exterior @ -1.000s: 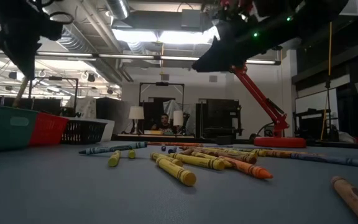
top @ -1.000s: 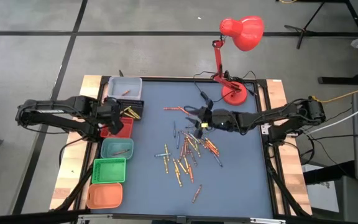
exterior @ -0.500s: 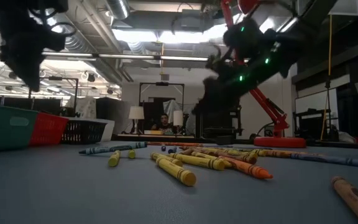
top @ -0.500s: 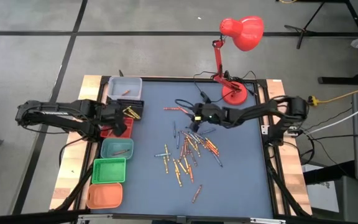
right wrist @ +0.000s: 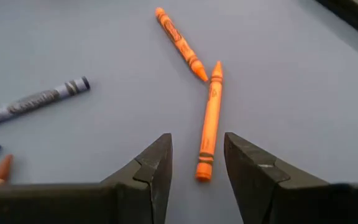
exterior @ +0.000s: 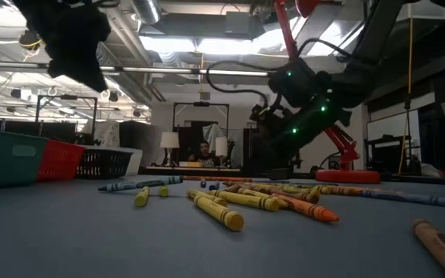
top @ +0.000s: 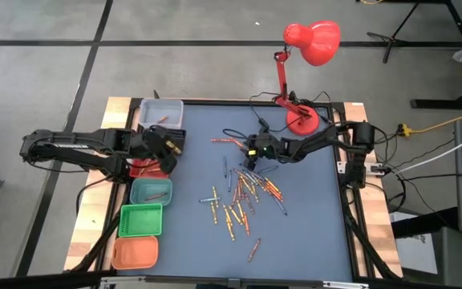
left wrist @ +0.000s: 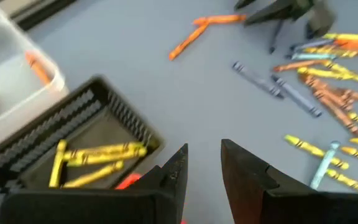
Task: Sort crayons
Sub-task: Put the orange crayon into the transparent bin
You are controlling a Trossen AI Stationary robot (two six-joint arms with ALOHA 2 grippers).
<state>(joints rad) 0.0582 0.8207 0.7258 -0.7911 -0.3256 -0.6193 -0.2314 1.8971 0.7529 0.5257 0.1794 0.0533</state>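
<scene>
Right gripper (right wrist: 196,163) parted, empty, over two orange crayons (right wrist: 207,124) near table's (top: 311,225) far edge, tips meeting in a V. Left gripper (left wrist: 202,168) open, empty, above black bin (left wrist: 73,143).

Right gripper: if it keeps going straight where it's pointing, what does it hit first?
Likely the orange crayon lying between the open fingers of the right gripper; a second orange crayon lies just beyond. Depth unclear.

the crayons (top: 243,197) lie scattered mid-counter (top: 311,233), a column of bins (top: 147,209) runs along its left edge, the lamp (top: 303,120) stands at the far right corner, the left pincer (top: 169,144) hangs over the bins, and the right pincer (top: 251,147) hovers at the pile's far edge.
</scene>
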